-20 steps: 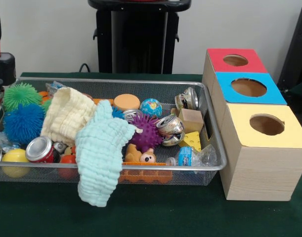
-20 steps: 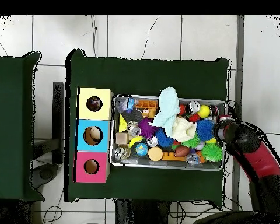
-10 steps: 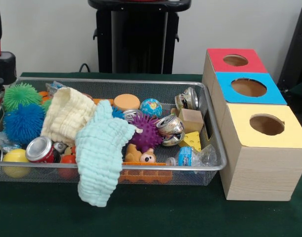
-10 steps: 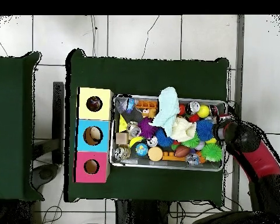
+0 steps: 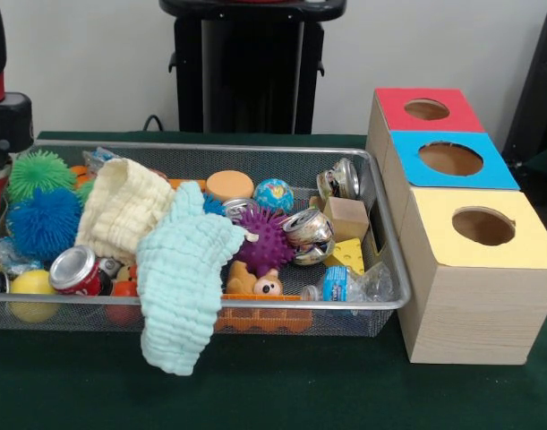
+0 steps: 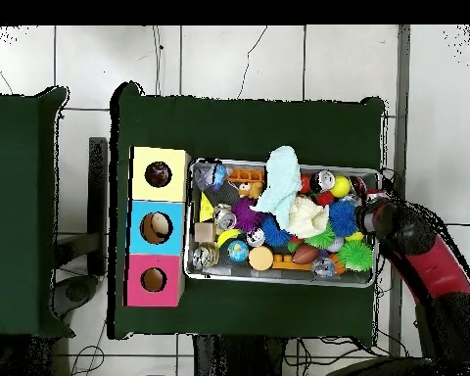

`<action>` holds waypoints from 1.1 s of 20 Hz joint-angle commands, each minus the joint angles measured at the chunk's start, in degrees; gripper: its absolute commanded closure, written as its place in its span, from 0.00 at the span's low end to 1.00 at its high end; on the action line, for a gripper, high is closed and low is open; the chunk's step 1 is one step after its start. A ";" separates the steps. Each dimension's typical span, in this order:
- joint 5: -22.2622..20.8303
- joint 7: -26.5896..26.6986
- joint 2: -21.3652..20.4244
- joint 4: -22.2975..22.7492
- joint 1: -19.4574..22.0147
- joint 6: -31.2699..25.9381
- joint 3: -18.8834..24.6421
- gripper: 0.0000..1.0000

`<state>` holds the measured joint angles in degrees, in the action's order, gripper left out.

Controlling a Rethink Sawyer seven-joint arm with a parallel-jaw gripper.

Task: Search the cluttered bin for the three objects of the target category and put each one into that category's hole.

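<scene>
Hovering at the wire bin (image 5: 380, 269) end beside the blue koosh ball (image 5: 42, 222), the arm (image 6: 415, 245) has barely shifted (finger state cannot be determined), so no object is yet retrieved.

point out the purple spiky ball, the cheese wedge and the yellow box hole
purple spiky ball (image 5: 267, 240), front view, middle of its spiky body
cheese wedge (image 5: 348, 256), front view, its yellow front face
yellow box hole (image 5: 483, 227), front view, centre of the round opening

Arm (image 5: 3, 107) cut off by the left picture edge; claw state cannot be told (overhead view too small). Mint cloth (image 5: 182, 278) hides toys beneath it; yellow ball (image 5: 27, 296) sits partly behind the bin's (image 5: 380, 260) mesh.
</scene>
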<state>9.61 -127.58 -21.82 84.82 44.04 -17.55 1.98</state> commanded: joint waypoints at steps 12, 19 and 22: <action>8.80 -13.92 4.25 16.65 -0.84 10.73 17.18 1.00; 9.30 -9.08 2.56 15.77 -1.26 5.25 14.24 1.00; 9.00 -6.77 1.51 14.23 -2.04 0.70 11.56 1.00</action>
<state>17.01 -127.58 -23.38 94.27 44.63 -6.77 9.39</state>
